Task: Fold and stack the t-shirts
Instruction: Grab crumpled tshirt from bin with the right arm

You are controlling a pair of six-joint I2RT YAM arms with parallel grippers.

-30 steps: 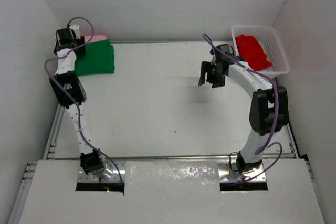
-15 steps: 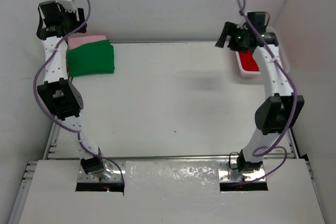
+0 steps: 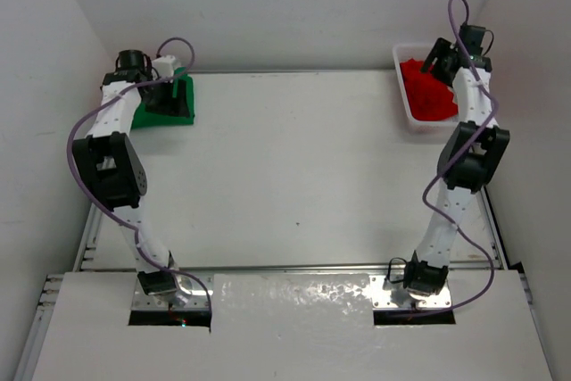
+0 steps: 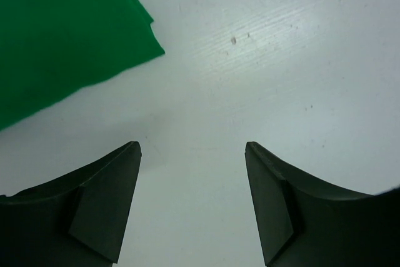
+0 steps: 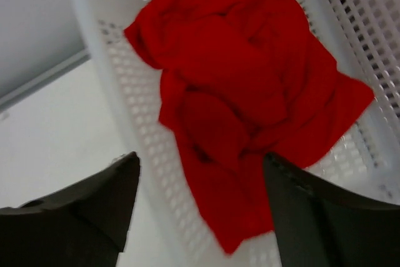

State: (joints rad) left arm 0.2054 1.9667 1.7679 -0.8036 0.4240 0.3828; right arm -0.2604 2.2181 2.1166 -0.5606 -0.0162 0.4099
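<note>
The red t-shirt [image 5: 244, 92] is found crumpled in the mesh basket [image 5: 119, 92]. The right end effector [image 5: 200, 167] is held released above it, presumably for pickup. The green t-shirt [image 4: 56, 35] is laid folded on the table [image 4: 281, 60]; the left end effector [image 4: 192, 154] is held released beside it.

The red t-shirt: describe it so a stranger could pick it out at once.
Look to the far right corner of the white table, where a white mesh basket stands. The red t-shirt lies crumpled inside it. It is the only red thing, and bunched up, unlike the green t-shirt folded flat at the far left.
</note>
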